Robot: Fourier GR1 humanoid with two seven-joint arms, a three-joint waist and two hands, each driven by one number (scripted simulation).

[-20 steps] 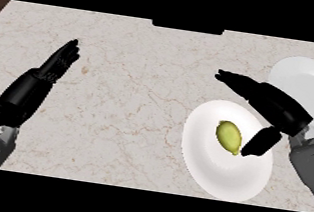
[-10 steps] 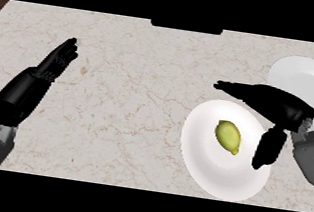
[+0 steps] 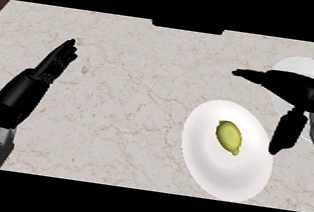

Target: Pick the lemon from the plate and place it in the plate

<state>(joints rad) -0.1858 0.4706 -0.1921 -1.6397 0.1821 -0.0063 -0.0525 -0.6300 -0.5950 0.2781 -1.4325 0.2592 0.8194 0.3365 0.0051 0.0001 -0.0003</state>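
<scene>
Your right hand (image 3: 301, 93) sat spread open, on the lemon's (image 3: 229, 137) worktop-right-edge side; lemon lay front-to-back, I think.

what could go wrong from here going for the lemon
The lemon lies loose on the near plate; closing fingers might roll it away. The open right hand hangs at that plate's right rim and might nudge it. The far plate is partly hidden by the hand, so placement could miss.
</scene>
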